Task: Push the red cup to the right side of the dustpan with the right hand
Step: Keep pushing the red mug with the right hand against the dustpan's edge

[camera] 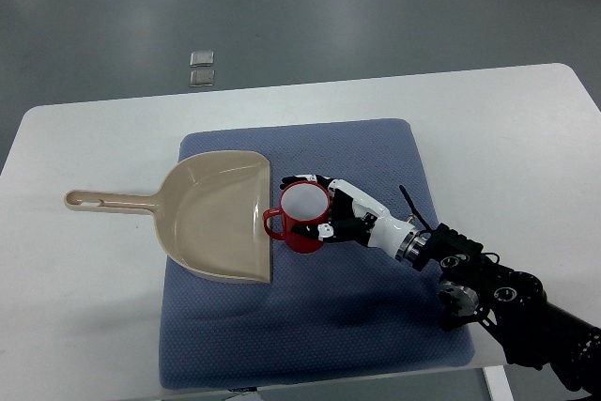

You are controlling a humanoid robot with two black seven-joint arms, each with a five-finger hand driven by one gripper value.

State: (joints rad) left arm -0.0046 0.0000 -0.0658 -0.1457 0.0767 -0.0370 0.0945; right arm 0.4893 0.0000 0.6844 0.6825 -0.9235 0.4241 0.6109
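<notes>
A red cup [302, 221] with a white inside stands upright on the blue mat [376, 316], just right of the beige dustpan [218, 215], its handle pointing left at the pan's open edge. My right hand [319, 206] comes in from the lower right. Its fingers [305, 179] wrap around the cup's far and right side and its thumb [315, 230] lies against the near side. The left arm does not show.
The blue mat lies on a white table [507, 138]. The dustpan's long handle [108, 202] reaches left off the mat onto the table. Two small clear tiles [201, 68] lie on the grey floor beyond the table's far edge.
</notes>
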